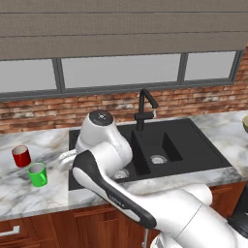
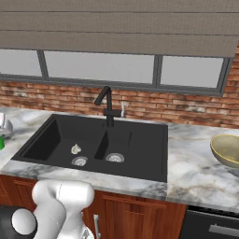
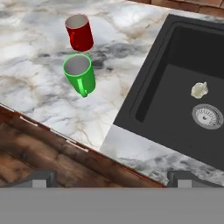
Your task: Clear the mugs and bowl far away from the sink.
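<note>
The tool is released and empty, above the marble tabletop edge. Step in hand: approach to the glossy green handled mug, beside the glossy red mug. The next move likely calls for descent over its rim.

You see a glossy red mug and a bright green mug, both pale inside, left of the matte black sink. Counter: white marble, grey and tan veining. Right of the sink, an olive-tan bowl (partly visible). Wall behind: red-brown brick.
</note>
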